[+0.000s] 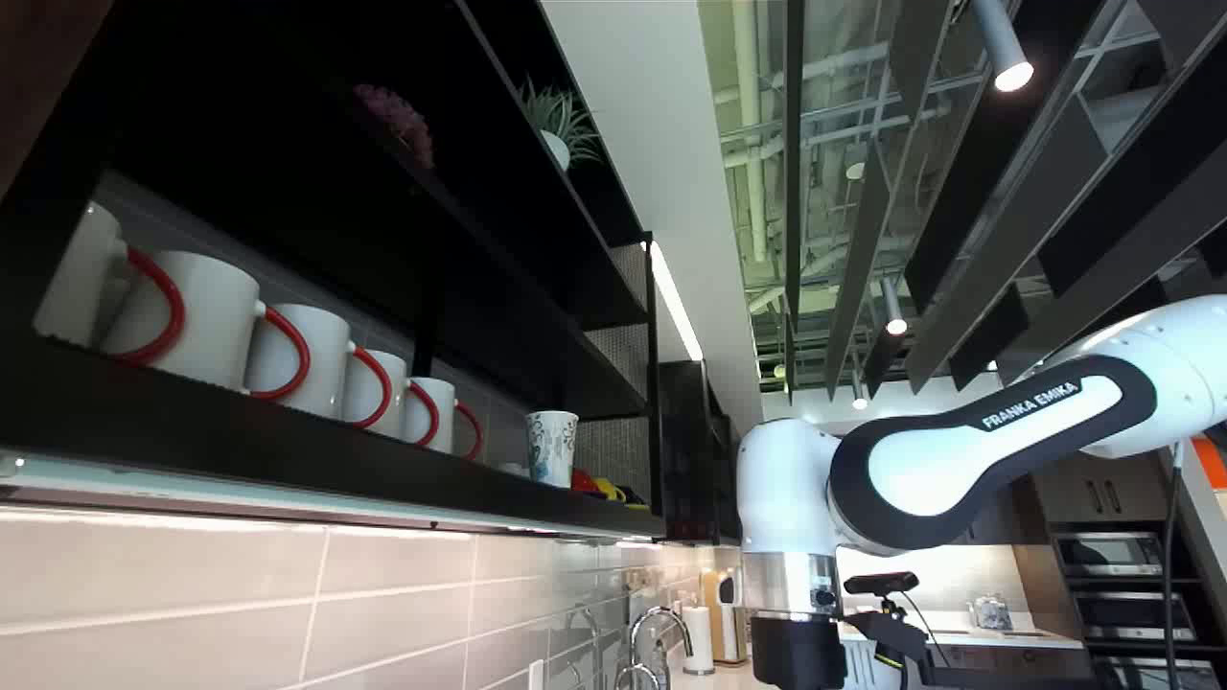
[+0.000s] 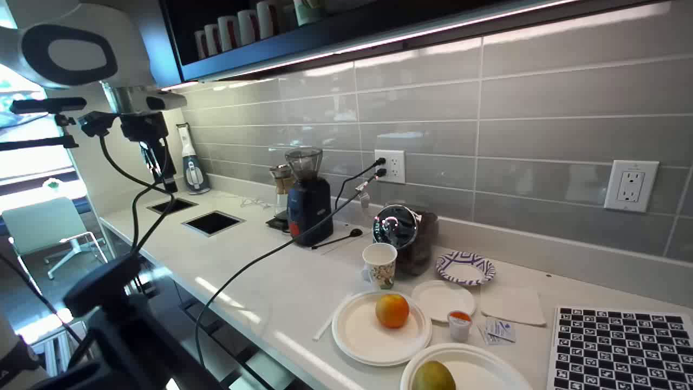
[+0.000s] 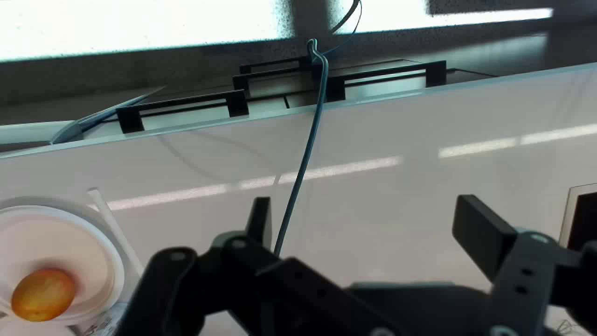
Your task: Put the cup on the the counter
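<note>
In an exterior view, five mugs [image 1: 326,362] and one paper cup [image 1: 552,450] are seen on one shelf [image 1: 288,444], the cup between ten and eleven o'clock from the widely spread gripper [image 3: 366,221].

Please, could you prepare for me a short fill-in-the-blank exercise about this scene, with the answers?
1. The mugs have ____ handles.
2. The orange-coloured fruit lies on a round white ____.
3. The checkered board on the counter is black and ____.
4. The gripper is not shut but ____.

Missing words: red; plate; white; open.
</note>
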